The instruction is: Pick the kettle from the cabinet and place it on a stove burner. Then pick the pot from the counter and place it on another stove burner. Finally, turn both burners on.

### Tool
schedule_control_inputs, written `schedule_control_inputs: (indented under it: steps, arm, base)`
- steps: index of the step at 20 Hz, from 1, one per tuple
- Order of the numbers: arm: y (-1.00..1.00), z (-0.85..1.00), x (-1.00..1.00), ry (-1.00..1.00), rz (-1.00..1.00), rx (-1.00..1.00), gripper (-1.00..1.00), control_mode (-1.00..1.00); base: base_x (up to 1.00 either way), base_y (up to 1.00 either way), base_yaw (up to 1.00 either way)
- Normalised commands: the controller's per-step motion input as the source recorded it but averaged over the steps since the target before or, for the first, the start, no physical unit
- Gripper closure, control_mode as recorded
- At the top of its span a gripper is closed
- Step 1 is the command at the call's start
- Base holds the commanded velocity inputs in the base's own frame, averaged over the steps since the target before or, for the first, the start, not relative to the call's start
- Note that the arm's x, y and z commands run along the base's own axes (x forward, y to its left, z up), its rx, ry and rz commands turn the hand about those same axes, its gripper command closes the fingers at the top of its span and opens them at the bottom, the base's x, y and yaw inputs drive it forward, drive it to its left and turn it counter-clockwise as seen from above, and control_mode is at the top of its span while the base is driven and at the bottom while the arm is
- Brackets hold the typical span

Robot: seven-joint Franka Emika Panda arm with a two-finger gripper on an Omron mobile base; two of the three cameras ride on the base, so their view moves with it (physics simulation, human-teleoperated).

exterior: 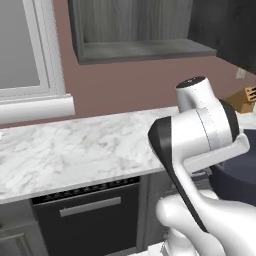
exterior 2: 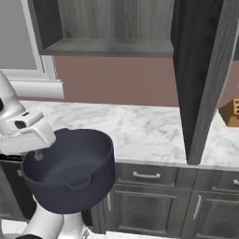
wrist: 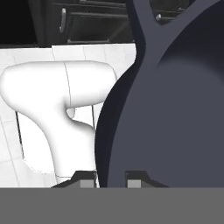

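Glossy white rounded arm [exterior: 205,130] links, black joint bands, dark cap atop; small dark pincer [wrist: 110,180] tips.

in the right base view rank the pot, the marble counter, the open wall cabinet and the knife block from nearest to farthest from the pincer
1. pot, gripped at its rim by the pincer, held off the counter
2. counter, just behind the pot
3. cabinet, up on the wall
4. knife block, far right on the counter

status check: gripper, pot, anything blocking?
Gripper shut on pot rim. Pot lifted off the counter, in front of its edge. Tall dark cabinet panel to the right; nothing touching.
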Motion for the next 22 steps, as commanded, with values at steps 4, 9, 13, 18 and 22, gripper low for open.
schedule_control_inputs:
  steps: [4, 9, 13, 18, 22]
  arm:
    - [0.0, 0.0, 0.0, 0.0, 0.0, 0.0, 1.0, 1.0]
    - [0.0, 0.0, 0.0, 0.0, 0.0, 0.0, 1.0, 1.0]
    - [0.0, 0.0, 0.0, 0.0, 0.0, 0.0, 1.0, 1.0]
    - [0.0, 0.0, 0.0, 0.0, 0.0, 0.0, 1.0, 1.0]
    - [0.0, 0.0, 0.0, 0.0, 0.0, 0.0, 1.0, 1.0]
  base:
    - [-0.68, 0.0, -0.11]
    - [-0.61, 0.0, -0.16]
    - [-0.47, 0.0, -0.25]
    - [-0.27, 0.0, -0.32]
    - [-0.21, 0.0, -0.34]
